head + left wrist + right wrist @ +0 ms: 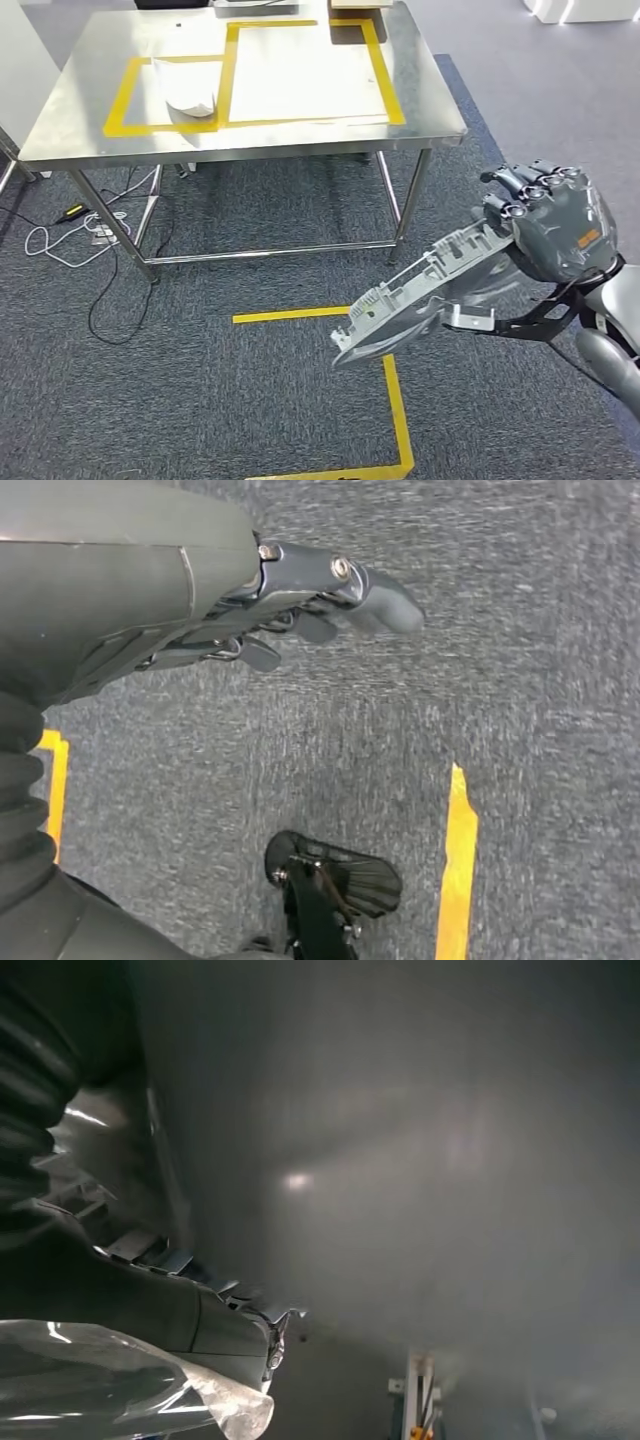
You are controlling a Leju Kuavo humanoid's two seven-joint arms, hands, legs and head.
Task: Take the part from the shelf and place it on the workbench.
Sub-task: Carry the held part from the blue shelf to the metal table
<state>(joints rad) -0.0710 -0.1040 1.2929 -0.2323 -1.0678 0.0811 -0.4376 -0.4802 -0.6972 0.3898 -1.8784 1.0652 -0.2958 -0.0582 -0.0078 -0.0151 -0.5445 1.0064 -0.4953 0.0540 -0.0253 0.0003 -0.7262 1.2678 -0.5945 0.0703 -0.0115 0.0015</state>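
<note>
Right hand (555, 215) is gripping the grey plastic part (423, 295), holding it tilted above the carpet, well short of the steel tabletop (75, 95). Left hand (302, 605) is hanging over the carpet, fingers apart, holding nothing.

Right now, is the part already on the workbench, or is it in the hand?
In the hand: the right hand holds the part over the carpet, short of the workbench.

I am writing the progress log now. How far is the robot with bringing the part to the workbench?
Done: the grey part is off the shelf, held by the right hand. In hand: carrying it above the carpet, short of the workbench. Left: reaching the bench and setting it down. The left hand hangs empty.
</note>
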